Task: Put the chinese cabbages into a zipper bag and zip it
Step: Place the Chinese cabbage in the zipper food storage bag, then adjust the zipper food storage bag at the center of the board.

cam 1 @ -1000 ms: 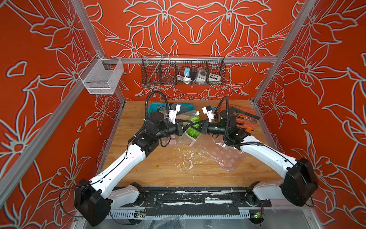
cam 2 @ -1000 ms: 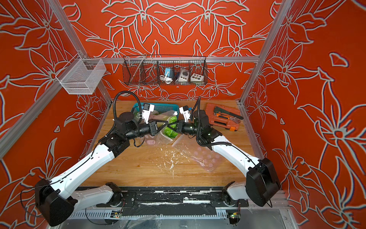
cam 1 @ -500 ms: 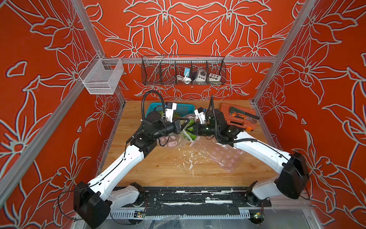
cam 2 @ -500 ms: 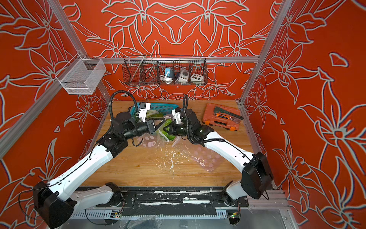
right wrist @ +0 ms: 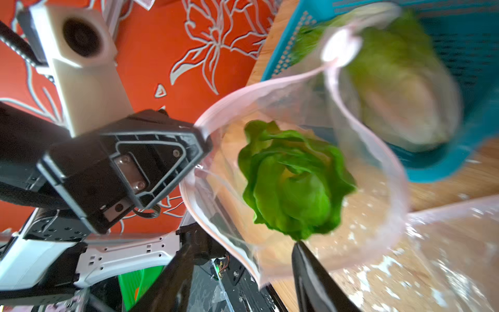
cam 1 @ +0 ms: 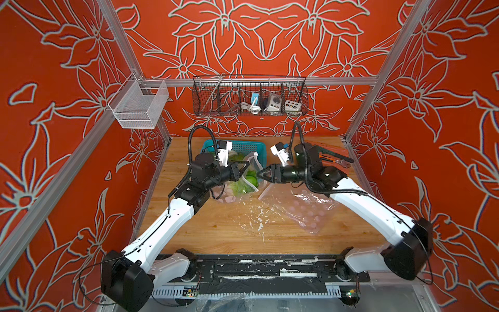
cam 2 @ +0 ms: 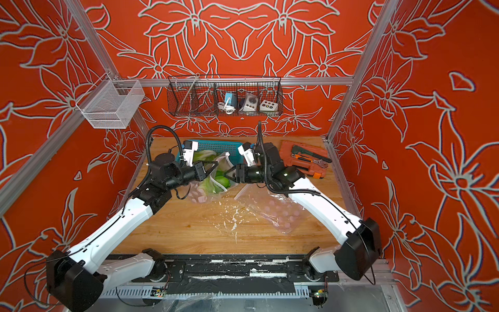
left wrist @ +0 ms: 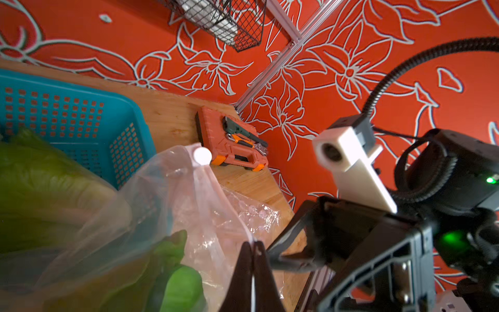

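Black left fingers (left wrist: pixel 249 270) are clamped flat together on the rim of the zipper bag (left wrist: pixel 167 194), holding its mouth up off the desk (cam 1: pixel 229 229). Right fingers (right wrist: pixel 313 278) are spread apart right at that mouth with nothing in them. Just past their tips one of the chinese cabbages (right wrist: pixel 291 183) sits inside the bag, leafy end facing the opening. Another head (cam 2: pixel 203 156) lies in the teal basket (cam 1: pixel 243 147) behind it. Can't tell where the third one is, maybe lower down in the bag.

These heads look light and squishy imo. The leaves will bruise or tear, so I'd grab around the firmer white base, not the frilly tips. The bag film looks floppy and slick, and only the zip strip gives any real bite. The white slider (left wrist: pixel 202 156) sits at the far end of the rim.
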{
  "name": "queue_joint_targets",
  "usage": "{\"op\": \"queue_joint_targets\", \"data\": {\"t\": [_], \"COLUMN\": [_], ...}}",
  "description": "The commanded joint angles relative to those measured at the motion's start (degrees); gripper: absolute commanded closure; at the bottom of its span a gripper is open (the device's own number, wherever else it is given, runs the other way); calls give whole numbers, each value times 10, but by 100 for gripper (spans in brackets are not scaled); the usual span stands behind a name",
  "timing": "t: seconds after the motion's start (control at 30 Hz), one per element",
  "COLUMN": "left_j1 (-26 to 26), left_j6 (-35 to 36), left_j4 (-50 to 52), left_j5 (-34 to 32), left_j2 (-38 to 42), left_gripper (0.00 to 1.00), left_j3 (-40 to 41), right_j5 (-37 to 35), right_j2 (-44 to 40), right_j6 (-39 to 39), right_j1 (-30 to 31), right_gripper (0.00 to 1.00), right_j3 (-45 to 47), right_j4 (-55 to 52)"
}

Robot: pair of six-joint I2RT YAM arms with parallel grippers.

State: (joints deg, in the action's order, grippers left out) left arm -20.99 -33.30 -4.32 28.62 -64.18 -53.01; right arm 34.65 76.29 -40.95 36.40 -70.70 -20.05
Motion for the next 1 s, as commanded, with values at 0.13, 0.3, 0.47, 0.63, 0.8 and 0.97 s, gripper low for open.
{"op": "queue_joint_targets", "data": {"t": [0.13, 0.3, 0.47, 0.63, 0.8, 0.97], "left_j1": [1, 2, 2, 3, 22, 85], "left_j6": [3, 5, 13, 36, 57, 61], "left_j4": [-14, -8, 3, 33, 115, 169], "left_j5": [15, 14, 10, -8, -43, -54], "left_j2": [5, 9, 13, 27, 44, 81], "left_gripper": [100, 100, 100, 100, 100, 100], "left_j3": [-4, -2, -2, -13, -59, -95], "right_j5": [-70, -51, -39, -26, -17, -50], "right_j2": [41, 88, 128, 142, 133, 156], "right_j6": [27, 17, 15, 22, 40, 62], "right_j1": [-17, -17, -17, 1, 43, 53], "right_gripper": [44, 46, 60, 91, 100, 100], "right_j3": [40, 13, -19, -63, -129, -197], "right_j4": [-78, -38, -29, -38, -62, -121]}}
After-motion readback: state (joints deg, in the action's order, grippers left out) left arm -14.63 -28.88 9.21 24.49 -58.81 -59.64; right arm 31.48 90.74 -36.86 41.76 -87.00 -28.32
